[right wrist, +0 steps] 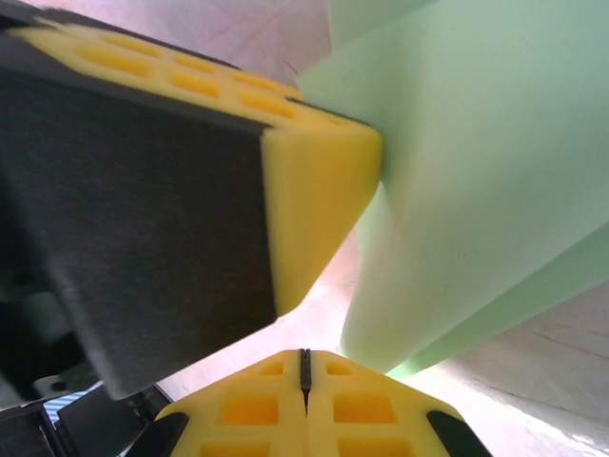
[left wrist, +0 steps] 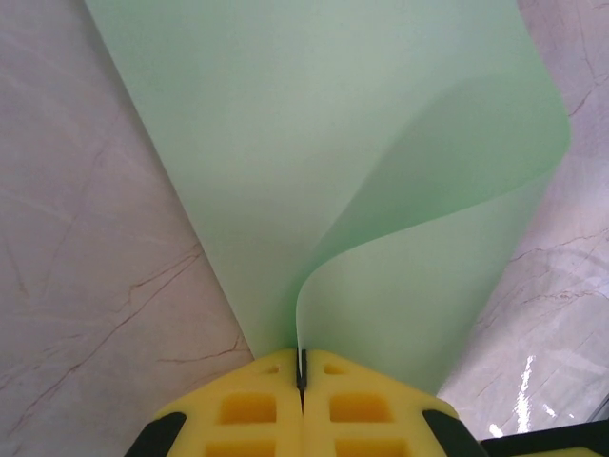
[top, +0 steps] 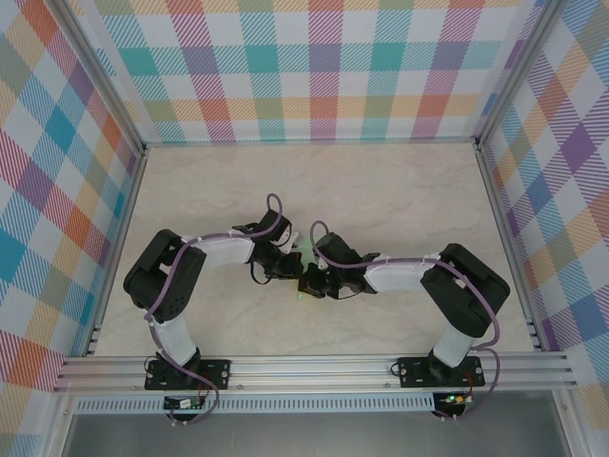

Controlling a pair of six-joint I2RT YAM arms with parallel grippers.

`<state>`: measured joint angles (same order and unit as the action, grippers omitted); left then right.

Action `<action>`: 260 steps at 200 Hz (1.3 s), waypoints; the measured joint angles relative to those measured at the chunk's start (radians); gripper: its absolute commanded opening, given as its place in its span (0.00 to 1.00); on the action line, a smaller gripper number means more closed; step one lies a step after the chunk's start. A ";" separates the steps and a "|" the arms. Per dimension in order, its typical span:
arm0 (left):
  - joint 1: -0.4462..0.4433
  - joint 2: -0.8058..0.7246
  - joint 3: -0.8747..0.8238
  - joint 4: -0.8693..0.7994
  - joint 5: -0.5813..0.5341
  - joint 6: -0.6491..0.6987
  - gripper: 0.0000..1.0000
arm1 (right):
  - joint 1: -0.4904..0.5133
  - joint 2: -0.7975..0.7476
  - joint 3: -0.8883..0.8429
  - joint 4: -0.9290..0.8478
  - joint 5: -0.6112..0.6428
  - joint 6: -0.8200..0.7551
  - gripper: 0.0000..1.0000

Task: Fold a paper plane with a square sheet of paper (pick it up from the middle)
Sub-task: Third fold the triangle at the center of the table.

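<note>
One sheet [left wrist: 314, 143] — in left gripper [left wrist: 302, 360]

1 camera looks down from behind over the whole table [top: 381, 190]; 2 wrist cameras crowd the same green sheet [left wrist: 314, 143].

The right fingers [right wrist: 247, 409] press together at the bottom, while the left fingers [right wrist: 314, 190] above them touch the curved green paper [right wrist: 476, 171] over the marbled surface [right wrist: 552, 362].
</note>
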<state>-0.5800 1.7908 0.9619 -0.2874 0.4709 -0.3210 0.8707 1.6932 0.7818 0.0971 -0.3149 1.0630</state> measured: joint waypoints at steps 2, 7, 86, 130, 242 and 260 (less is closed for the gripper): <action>0.000 0.000 0.000 0.001 0.000 0.000 0.04 | 0.001 0.001 0.000 0.000 0.000 0.000 0.05; 0.000 0.000 -0.001 0.002 0.002 0.000 0.04 | 0.001 0.004 0.000 0.001 0.000 0.004 0.05; 0.000 0.000 -0.002 0.003 0.003 0.000 0.04 | 0.002 0.021 0.000 0.019 0.004 0.022 0.06; 0.000 0.001 -0.002 0.004 0.007 0.000 0.04 | 0.002 0.045 0.000 0.018 0.008 0.022 0.06; 0.001 0.003 -0.002 0.006 0.011 0.000 0.04 | 0.002 0.058 -0.002 0.015 0.016 0.022 0.07; 0.001 0.004 -0.002 0.006 0.011 0.000 0.04 | 0.002 0.058 -0.002 0.015 0.016 0.022 0.07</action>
<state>-0.5793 1.7947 0.9604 -0.2817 0.4820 -0.3206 0.8726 1.7515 0.7795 0.1120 -0.2989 1.0847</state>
